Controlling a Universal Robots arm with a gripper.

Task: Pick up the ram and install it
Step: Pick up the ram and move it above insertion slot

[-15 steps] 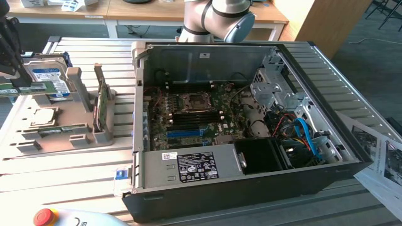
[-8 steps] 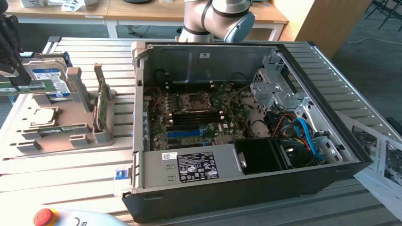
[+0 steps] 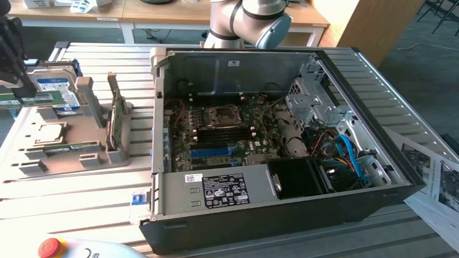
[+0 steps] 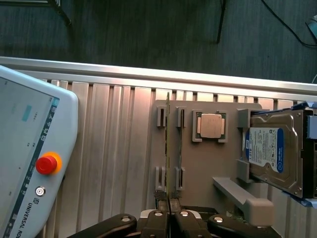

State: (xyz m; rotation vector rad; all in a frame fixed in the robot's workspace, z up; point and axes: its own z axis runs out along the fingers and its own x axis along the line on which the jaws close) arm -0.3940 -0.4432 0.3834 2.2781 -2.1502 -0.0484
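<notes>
The ram (image 4: 168, 144) is a thin green stick seen edge-on, and my gripper (image 4: 169, 218) is shut on its middle. It hangs above the grey parts holder (image 4: 208, 158), lined up between two pairs of slot posts. In the exterior view my gripper (image 3: 16, 83) is at the far left with the ram (image 3: 32, 99) below it, over the holder (image 3: 72, 145). The open computer case (image 3: 287, 209) lies to the exterior view's right, with the motherboard's black memory slots (image 3: 226, 137) near its middle.
On the holder sit a silver hard drive with a blue label (image 3: 56, 88), a processor chip (image 4: 210, 125) and a broader green card (image 3: 115, 115) standing upright. A teach pendant with a red button (image 4: 29, 158) lies near the table edge. Papers (image 3: 437, 177) lie right of the case.
</notes>
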